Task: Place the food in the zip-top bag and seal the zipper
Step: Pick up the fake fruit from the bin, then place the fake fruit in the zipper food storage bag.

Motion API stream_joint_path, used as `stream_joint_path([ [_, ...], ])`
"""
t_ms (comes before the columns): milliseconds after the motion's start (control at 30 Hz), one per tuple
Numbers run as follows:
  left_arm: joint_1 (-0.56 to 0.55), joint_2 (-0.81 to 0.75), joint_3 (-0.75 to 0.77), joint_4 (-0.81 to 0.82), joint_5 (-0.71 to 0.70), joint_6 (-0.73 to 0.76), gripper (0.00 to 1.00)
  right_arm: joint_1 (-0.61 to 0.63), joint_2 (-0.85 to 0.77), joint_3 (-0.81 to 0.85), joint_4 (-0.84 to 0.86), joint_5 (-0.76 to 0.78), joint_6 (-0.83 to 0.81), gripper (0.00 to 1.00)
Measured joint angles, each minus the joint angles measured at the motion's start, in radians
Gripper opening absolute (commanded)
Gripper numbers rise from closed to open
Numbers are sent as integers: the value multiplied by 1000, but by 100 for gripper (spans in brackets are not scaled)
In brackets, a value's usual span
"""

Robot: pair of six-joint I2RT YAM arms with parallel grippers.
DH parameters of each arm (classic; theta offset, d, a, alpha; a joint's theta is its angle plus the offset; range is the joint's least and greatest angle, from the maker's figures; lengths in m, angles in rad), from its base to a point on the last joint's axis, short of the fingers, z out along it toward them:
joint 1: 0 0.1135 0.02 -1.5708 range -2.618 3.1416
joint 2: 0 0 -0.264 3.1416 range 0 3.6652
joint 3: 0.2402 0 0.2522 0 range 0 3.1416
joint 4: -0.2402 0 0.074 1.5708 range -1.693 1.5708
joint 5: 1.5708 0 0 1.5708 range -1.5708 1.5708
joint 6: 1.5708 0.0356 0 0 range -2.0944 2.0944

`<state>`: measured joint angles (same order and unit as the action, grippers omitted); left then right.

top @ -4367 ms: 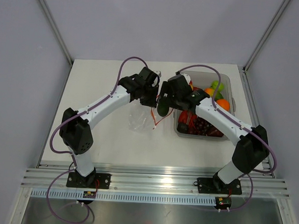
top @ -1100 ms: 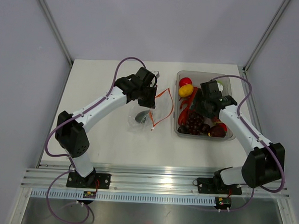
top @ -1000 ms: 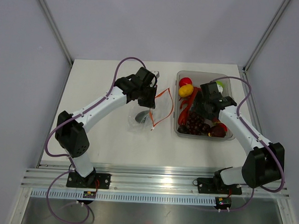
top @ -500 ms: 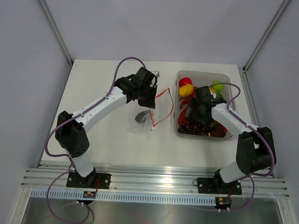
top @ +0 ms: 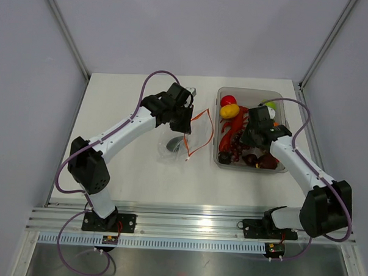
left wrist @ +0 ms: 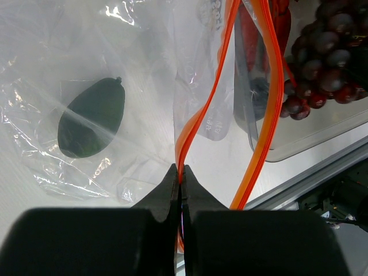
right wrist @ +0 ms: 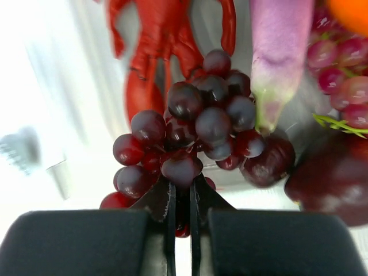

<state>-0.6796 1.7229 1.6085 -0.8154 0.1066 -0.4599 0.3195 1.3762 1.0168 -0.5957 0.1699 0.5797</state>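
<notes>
Zip-top bag point(top: 165, 150) propped open mid-table, grapes in the pinch

Left gripper point(left wrist: 180, 179) was clamped tight on the orange zipper point(left wrist: 192, 123), holding the mouth up. The bag lay just left of the clear tub point(top: 279, 169), with one dark green fruit point(left wrist: 92, 118) already inside. Right gripper point(right wrist: 183, 192) sat in the tub, nipped narrow on a grape at the edge of the grape bunch point(right wrist: 201, 123). My guess: the bunch is light but knobbly and glossy, so one grape could slip, and grabbing nearer the core looks safer. The bag film's floppy, so the stiffer zipper strip is the only sane handle.
</notes>
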Motion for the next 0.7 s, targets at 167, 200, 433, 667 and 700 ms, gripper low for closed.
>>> stream_joint_path([
  [167, 0, 0, 0, 0, 3, 0, 0, 0, -126, 58, -49, 0, -4, 0],
  [200, 0, 0, 0, 0, 3, 0, 0, 0, -145, 79, -60, -2, -4, 0],
  [433, 0, 0, 0, 0, 3, 0, 0, 54, -174, 295, -102, -42, -3, 0],
  [667, 0, 0, 1, -2, 4, 0, 0, 232, -90, 409, -75, -52, 27, 0],
  [700, 0, 0, 1, -2, 4, 0, 0, 257, -64, 417, -67, -57, 33, 0],
])
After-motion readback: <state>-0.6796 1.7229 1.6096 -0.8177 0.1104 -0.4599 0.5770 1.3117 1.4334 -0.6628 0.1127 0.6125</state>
